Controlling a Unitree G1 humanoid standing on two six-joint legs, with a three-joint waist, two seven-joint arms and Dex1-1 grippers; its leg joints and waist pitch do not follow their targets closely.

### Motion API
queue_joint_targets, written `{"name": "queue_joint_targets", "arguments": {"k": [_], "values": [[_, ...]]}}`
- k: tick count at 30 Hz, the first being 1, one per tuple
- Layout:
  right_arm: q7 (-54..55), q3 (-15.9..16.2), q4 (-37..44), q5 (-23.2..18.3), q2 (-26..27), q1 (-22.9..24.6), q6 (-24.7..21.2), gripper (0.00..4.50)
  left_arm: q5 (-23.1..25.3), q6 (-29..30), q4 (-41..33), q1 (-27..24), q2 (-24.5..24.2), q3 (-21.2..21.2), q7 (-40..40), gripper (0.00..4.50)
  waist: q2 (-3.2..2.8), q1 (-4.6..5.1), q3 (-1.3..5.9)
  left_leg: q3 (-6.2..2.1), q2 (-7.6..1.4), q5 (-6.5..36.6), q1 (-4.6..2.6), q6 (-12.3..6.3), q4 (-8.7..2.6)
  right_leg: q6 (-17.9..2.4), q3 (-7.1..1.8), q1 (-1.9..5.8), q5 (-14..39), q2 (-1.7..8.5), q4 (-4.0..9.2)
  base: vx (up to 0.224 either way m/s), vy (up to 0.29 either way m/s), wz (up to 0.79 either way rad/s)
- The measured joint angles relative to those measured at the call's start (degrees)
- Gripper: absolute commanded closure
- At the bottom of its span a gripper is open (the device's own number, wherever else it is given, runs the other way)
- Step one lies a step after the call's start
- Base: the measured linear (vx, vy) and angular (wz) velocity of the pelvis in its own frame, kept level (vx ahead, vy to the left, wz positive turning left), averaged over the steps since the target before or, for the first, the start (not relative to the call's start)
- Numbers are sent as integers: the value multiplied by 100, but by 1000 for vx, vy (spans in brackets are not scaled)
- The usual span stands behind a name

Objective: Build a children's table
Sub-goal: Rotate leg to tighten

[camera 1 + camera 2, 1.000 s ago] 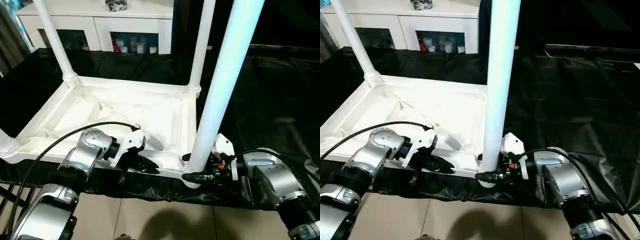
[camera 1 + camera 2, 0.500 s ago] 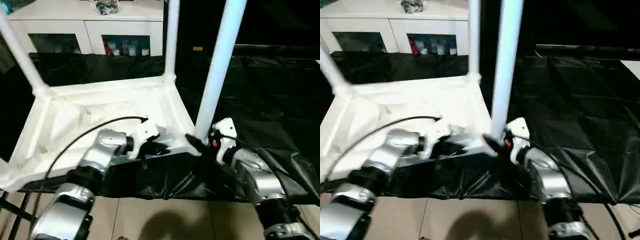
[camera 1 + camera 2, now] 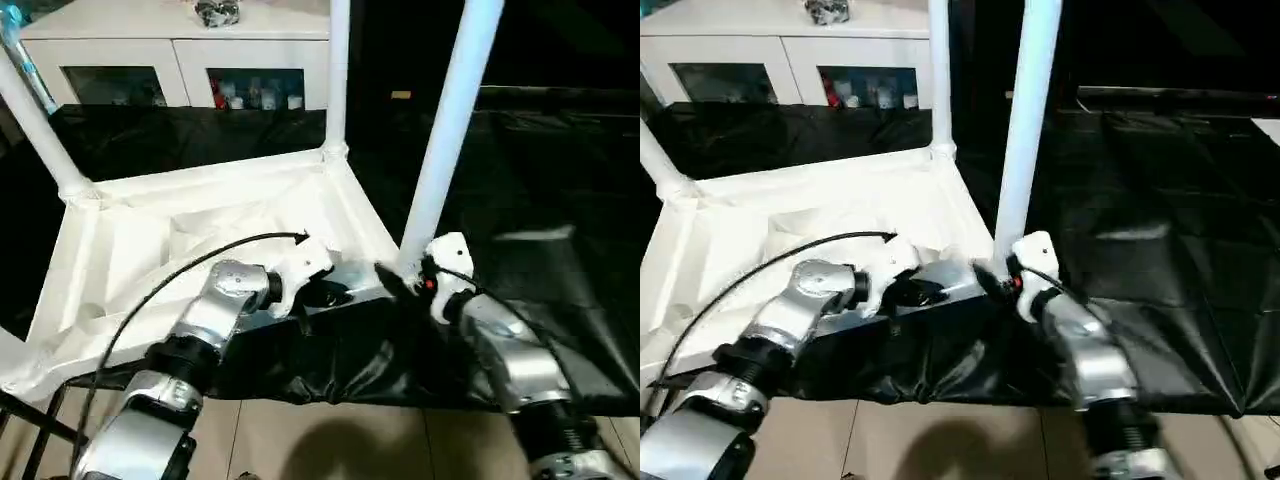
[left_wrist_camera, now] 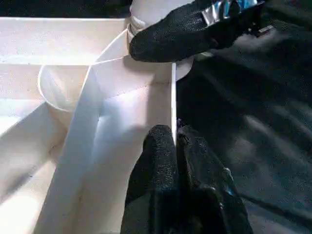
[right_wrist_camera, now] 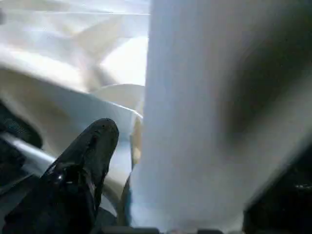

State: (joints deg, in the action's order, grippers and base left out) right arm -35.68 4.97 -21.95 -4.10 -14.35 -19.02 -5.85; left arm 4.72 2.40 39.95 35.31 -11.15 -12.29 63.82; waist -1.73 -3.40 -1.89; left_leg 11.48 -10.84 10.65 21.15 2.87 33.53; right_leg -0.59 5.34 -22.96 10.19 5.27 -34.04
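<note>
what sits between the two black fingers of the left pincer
The thin near side wall of the upturned white table top: in the left wrist view the left pincer has one finger on each side of that wall.

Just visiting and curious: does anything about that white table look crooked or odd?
It lies upside down, legs up, which suits assembly. The table top looks turned, its near edge askew on the black sheet where the left gripper pinches the rim. The near leg leans slightly.

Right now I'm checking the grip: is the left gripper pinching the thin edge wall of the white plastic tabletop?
Yes, the left gripper has its two black fingers closed on either side of the white plastic tabletop's thin edge wall.
</note>
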Motion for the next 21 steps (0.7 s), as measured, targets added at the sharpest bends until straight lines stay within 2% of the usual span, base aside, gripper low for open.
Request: {"name": "queue_joint_targets", "arguments": {"k": [7,12,14,16,21], "values": [[-1903,219,259,-523,-594,19,0,75,-197,-263,163,11,-372,13,927,450,15,-39,-14,2,-2,0,4,-1,14,-5,1,2,-3,2,-3,0,0,0],[-2824,457,499,-766,-980,99,-144,75,-282,-389,309,35,-540,-27,1494,450,20,-120,-16,2,-4,0,1,-1,15,-4,1,6,-3,2,-5,0,0,0],[-3084,490,545,-844,-1032,107,-212,102,-311,-419,352,58,-591,-53,1661,450,22,-158,-18,2,-5,-1,0,-1,15,-4,1,6,-3,2,-6,0,0,0],[-3339,527,584,-931,-1080,104,-331,110,-338,-459,378,74,-658,-108,1848,450,25,-176,-19,2,-5,0,1,-1,15,-4,1,6,-3,2,-5,0,0,0],[-3666,644,661,-1008,-1171,100,-471,151,-339,-599,492,126,-732,-163,2169,450,29,-191,-20,3,-4,0,2,-1,16,-5,1,6,-3,2,-4,0,0,0]]}}
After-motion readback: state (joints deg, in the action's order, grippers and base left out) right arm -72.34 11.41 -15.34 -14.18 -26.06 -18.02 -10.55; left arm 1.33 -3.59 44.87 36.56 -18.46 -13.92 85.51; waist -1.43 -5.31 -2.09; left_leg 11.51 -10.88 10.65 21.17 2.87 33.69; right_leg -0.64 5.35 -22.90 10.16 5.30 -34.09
